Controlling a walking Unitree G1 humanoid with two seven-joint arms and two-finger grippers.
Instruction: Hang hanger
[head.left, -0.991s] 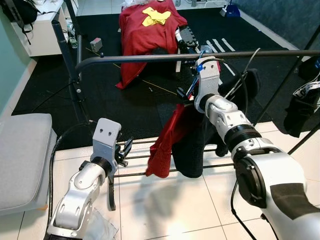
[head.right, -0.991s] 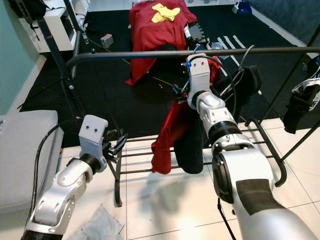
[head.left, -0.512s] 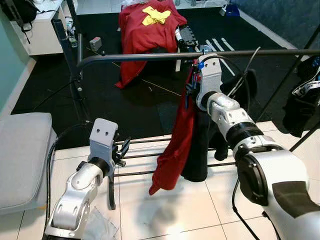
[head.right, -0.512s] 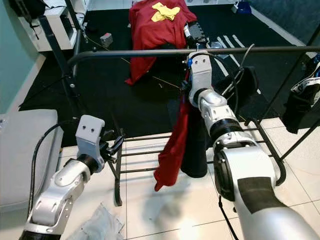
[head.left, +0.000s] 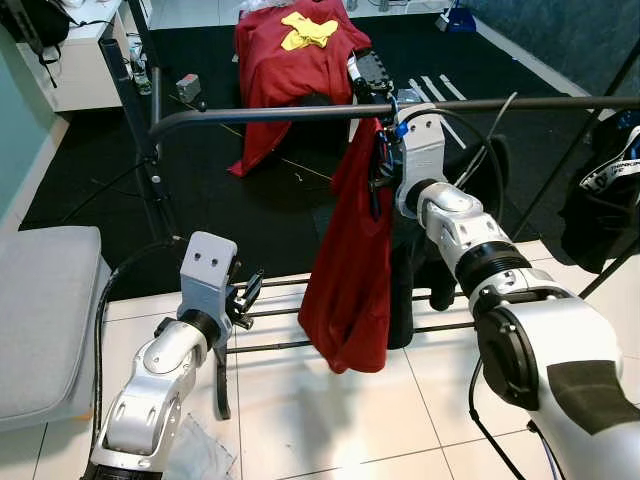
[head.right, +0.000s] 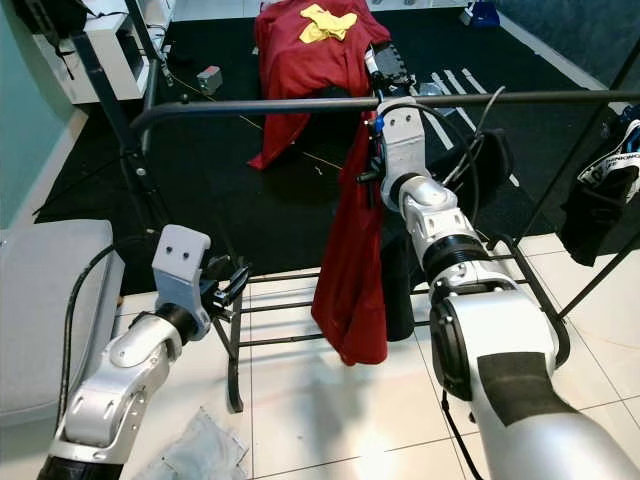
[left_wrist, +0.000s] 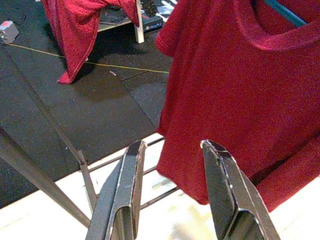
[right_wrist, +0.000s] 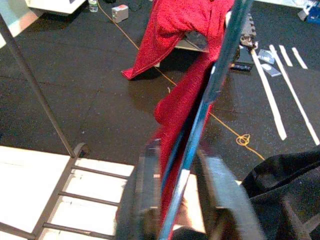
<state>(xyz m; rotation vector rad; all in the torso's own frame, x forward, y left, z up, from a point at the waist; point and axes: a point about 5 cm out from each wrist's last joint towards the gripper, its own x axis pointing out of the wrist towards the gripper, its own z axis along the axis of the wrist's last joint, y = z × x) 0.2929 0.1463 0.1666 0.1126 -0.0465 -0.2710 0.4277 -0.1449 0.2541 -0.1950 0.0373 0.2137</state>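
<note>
A red shirt (head.left: 350, 270) hangs on a blue hanger (right_wrist: 210, 95) just under the black clothes rail (head.left: 260, 113). My right gripper (head.left: 385, 160) is raised to the rail and shut on the hanger; the blue bar runs between its fingers (right_wrist: 147, 175) in the right wrist view. I cannot tell whether the hook rests on the rail. My left gripper (head.left: 248, 290) is in mid-air, well above the rack's bottom bars, open and holding nothing. In its wrist view, its fingers (left_wrist: 125, 200) point toward the shirt (left_wrist: 235, 85), apart from it.
The rack's lower bars (head.left: 280, 345) cross the tiles under the shirt. Black garments (head.left: 600, 190) hang at the right. A red cloth with a yellow patch (head.left: 290, 55) lies draped at the back on dark carpet. A grey cushion (head.left: 45, 310) is at left.
The right gripper has lifted the hanger closer to the rail, and the shirt has swung from a bunched, slanting drape to hanging nearly straight. The left arm has barely moved.
</note>
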